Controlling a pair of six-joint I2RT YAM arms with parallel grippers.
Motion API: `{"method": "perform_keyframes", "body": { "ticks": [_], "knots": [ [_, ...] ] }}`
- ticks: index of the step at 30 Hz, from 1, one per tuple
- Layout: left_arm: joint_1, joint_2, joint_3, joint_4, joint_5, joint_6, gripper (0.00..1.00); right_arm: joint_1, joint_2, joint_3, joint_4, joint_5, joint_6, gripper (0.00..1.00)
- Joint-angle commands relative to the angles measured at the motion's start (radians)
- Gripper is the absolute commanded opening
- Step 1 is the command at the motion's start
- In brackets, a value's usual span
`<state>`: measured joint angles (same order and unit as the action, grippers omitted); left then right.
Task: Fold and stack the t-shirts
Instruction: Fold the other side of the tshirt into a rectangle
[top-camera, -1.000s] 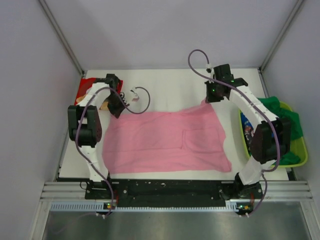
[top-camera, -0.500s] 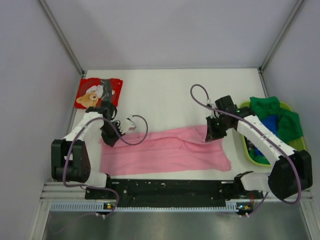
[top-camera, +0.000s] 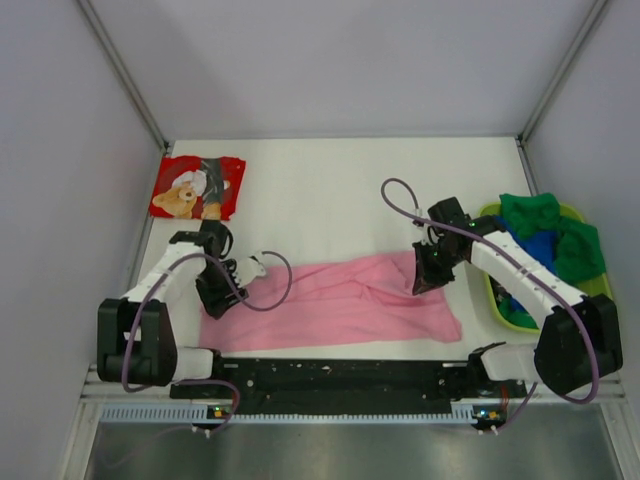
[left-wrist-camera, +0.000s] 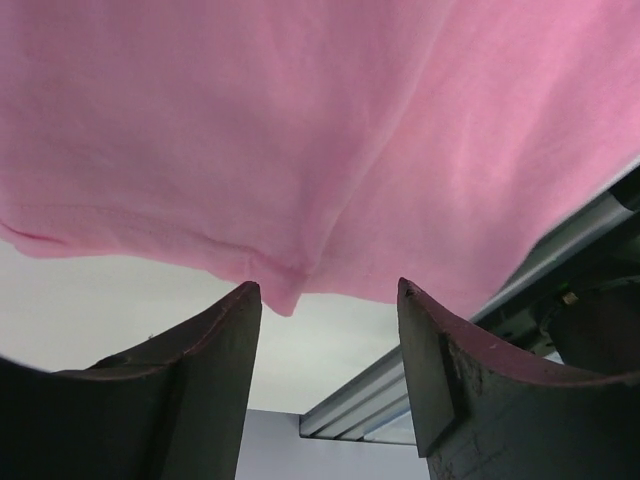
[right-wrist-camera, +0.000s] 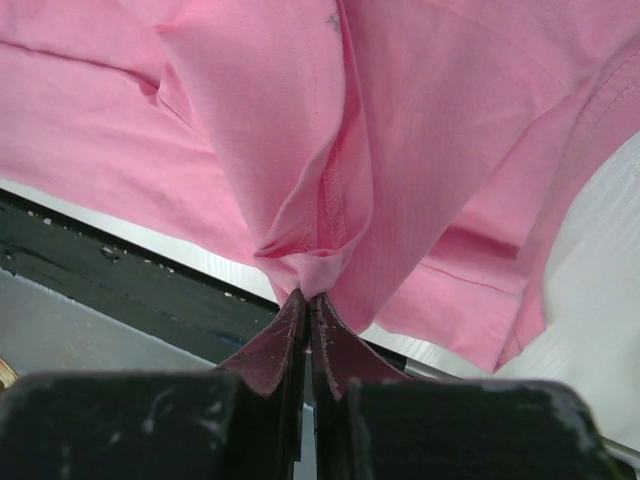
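Note:
The pink t-shirt (top-camera: 340, 300) lies folded into a long band near the table's front edge. My left gripper (top-camera: 213, 293) stands open at its left end; in the left wrist view a corner of the pink cloth (left-wrist-camera: 285, 295) hangs just off the fingertips of the left gripper (left-wrist-camera: 328, 292), with nothing between them. My right gripper (top-camera: 427, 274) is shut on a pinch of the shirt's upper right edge (right-wrist-camera: 310, 275), and that end is bunched. The red teddy-bear t-shirt (top-camera: 197, 187) lies flat at the far left. A green t-shirt (top-camera: 560, 235) and a blue one (top-camera: 533, 252) sit in the tray.
The yellow-green tray (top-camera: 503, 318) stands at the right edge of the table, beside my right arm. A black rail (top-camera: 340, 375) runs along the near edge, just below the pink shirt. Purple cables loop off both wrists.
Both grippers drew the pink shirt's far edge toward the near edge, folding it in half. The left gripper then opened and let go of the cloth; the right stays shut on it.

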<state>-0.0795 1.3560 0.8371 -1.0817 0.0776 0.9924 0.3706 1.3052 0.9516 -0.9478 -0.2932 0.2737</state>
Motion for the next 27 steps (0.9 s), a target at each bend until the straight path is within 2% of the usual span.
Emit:
{"method": "perform_keyframes", "body": {
  "ticks": [1, 6, 8, 10, 12, 14, 15, 20, 23, 27],
  "knots": [
    [-0.002, -0.073, -0.076, 0.175, -0.108, -0.012, 0.62, 0.001, -0.032, 0.01, -0.008, 0.005, 0.009, 0.0],
    [-0.002, -0.06, -0.131, 0.308, -0.128, -0.011, 0.66, -0.001, -0.037, 0.009, -0.023, 0.012, 0.009, 0.0],
    [-0.002, -0.026, -0.151, 0.35, -0.131, -0.02, 0.65, -0.002, -0.032, 0.001, -0.035, 0.032, 0.018, 0.0],
    [0.0, -0.003, -0.168, 0.377, -0.134, -0.028, 0.6, -0.001, -0.021, -0.011, -0.049, 0.043, 0.03, 0.0],
    [0.001, 0.023, -0.176, 0.384, -0.128, -0.029, 0.45, -0.001, -0.008, -0.027, -0.065, 0.049, 0.039, 0.0],
    [0.004, 0.032, -0.171, 0.391, -0.139, -0.032, 0.18, -0.001, 0.009, -0.043, -0.083, 0.069, 0.048, 0.0],
    [0.007, 0.029, -0.165, 0.396, -0.147, -0.034, 0.01, -0.001, 0.015, -0.045, -0.103, 0.084, 0.051, 0.0],
    [0.05, 0.023, -0.118, 0.396, -0.154, -0.012, 0.0, -0.001, 0.017, -0.033, -0.181, 0.17, 0.061, 0.0],
    [0.063, 0.052, -0.109, 0.397, -0.157, 0.0, 0.0, 0.001, 0.025, -0.036, -0.19, 0.161, 0.055, 0.0],
    [0.066, 0.089, -0.105, 0.402, -0.173, 0.002, 0.0, 0.019, 0.11, -0.047, -0.18, 0.137, 0.055, 0.0]
  ]
}}
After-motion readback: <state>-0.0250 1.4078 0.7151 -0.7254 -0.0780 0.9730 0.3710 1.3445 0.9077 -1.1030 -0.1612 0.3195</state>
